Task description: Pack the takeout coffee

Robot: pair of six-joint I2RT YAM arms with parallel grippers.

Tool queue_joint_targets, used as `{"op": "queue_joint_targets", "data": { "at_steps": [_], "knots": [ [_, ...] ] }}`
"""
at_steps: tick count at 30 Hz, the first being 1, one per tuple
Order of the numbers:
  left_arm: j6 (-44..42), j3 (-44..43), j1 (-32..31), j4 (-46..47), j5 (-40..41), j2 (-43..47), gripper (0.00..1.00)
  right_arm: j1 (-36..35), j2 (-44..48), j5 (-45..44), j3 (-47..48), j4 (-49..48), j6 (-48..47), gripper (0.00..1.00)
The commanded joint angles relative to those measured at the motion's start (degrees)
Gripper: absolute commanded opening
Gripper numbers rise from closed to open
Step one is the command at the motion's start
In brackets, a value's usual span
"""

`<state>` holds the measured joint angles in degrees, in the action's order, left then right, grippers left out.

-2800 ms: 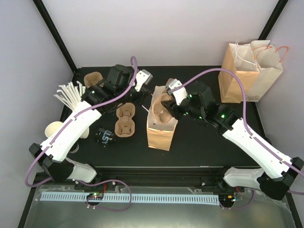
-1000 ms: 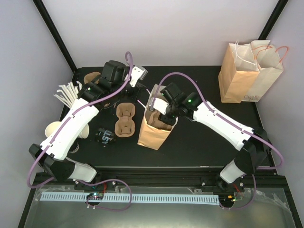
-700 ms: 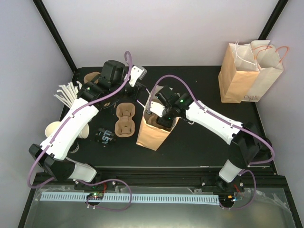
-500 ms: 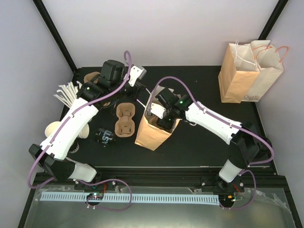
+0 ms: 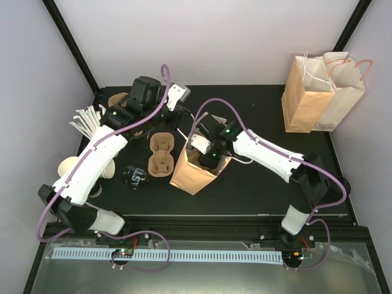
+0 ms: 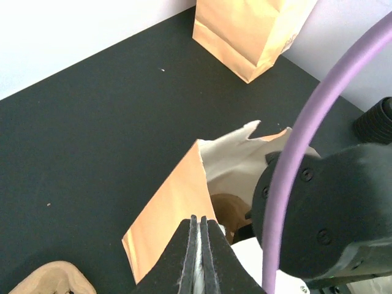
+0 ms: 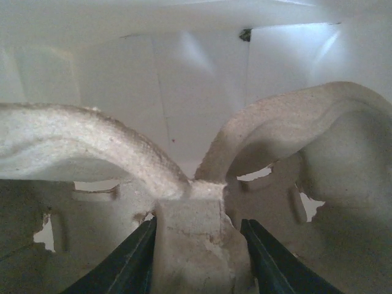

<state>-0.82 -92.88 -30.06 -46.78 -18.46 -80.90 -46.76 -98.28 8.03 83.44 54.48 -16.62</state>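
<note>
The takeout coffee (image 5: pixel 134 176) lies on its side on the black table, left of the brown paper bag (image 5: pixel 191 174), with no gripper near it. My left gripper (image 5: pixel 177 115) (image 6: pixel 200 219) is shut on a white strip at the bag's top edge, apparently its handle. My right gripper (image 5: pixel 206 157) (image 7: pixel 199 224) reaches down inside the bag. Its fingers are shut on the centre post of a brown pulp cup carrier (image 7: pixel 190 236). The bag's white lining (image 7: pixel 184 67) fills the view behind the carrier. The left wrist view shows the bag's mouth (image 6: pixel 242 156) with the carrier (image 6: pixel 231 211) inside.
Another pulp carrier (image 5: pixel 162 154) lies just left of the bag, a third (image 5: pixel 120 100) at the back left. White straws (image 5: pixel 89 120) and a lidless white cup (image 5: pixel 68 166) sit at the left edge. More paper bags (image 5: pixel 321 92) stand at the back right.
My right gripper has gone deeper into the bag with the carrier, and the bag's base has slid toward the left. My left gripper has stayed shut at the bag's top.
</note>
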Motion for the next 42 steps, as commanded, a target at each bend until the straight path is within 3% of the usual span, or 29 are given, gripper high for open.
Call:
{"op": "queue_joint_targets", "data": {
  "at_steps": [1, 26, 42],
  "knots": [
    [0.0, -1.8, 0.4, 1.4, -0.9, 0.0, 0.02, -1.2, -3.6, 1.3, -1.0, -0.2, 2.4, 0.38],
    [-0.6, 1.1, 1.1, -0.3, 4.5, 2.5, 0.01, -3.7, -17.5, 0.7, -1.1, -8.4, 3.8, 0.35],
    [0.5, 3.6, 5.0, 0.1, 5.4, 5.0, 0.01, -5.9, -24.1, -2.3, -6.9, -17.7, 5.7, 0.32]
  ]
}}
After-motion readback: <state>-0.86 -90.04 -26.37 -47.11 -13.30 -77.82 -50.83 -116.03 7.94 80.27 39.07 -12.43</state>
